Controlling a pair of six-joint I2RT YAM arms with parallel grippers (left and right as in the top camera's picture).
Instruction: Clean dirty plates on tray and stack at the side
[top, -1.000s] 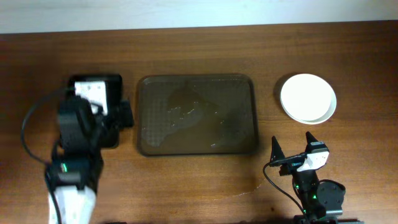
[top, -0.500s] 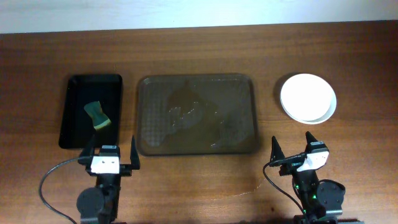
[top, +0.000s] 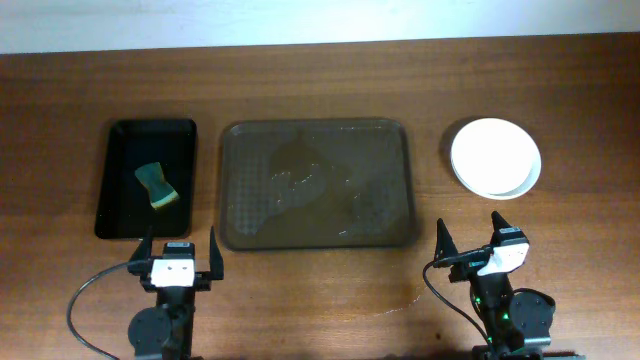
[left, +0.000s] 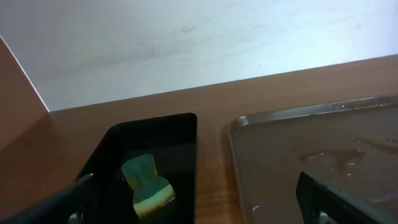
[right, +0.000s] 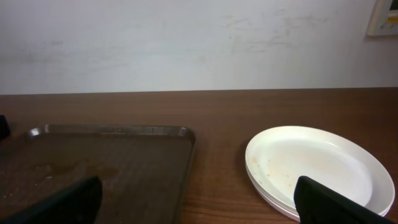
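Plates (top: 495, 157): stacked on the desk (top: 300, 80) right of the tray (top: 316, 183), which held only wet streaks
Nearer arm: right end effector (top: 469, 235), fingers apart, empty; stack ahead, slightly right
Left end effector (top: 180, 252): fingers apart, empty, facing the sponge (top: 155, 187)
Judgement: task looked done

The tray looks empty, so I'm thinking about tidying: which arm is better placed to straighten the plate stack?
Right, likely. The right hand sits open just short of the plates, on their side of the tray. The left hand is across the tray, by the black tray holding the sponge.
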